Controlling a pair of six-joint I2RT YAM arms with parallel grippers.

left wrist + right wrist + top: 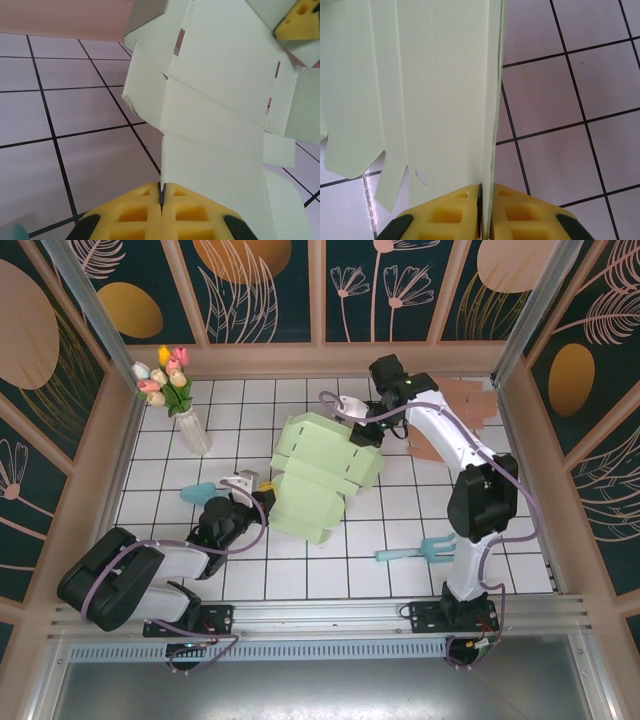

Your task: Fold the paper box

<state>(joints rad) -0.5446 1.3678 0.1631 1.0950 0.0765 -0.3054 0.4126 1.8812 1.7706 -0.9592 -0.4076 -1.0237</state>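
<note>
The paper box [320, 475] is a pale green die-cut sheet, partly creased, lying across the middle of the tiled table. My left gripper [262, 502] is shut on its near left edge; in the left wrist view the yellow pads [135, 212] pinch the edge of a panel of the paper box [220, 100]. My right gripper [362, 430] is shut on the far right edge. In the right wrist view a folded flap of the paper box [430, 95] stands upright between the yellow pads [520, 215].
A glass vase of tulips [180, 400] stands at the back left. A teal object [197, 492] lies beside my left gripper. A teal fork-like tool [415, 552] lies at the front right. Brown cardboard blanks [465, 410] lie at the back right.
</note>
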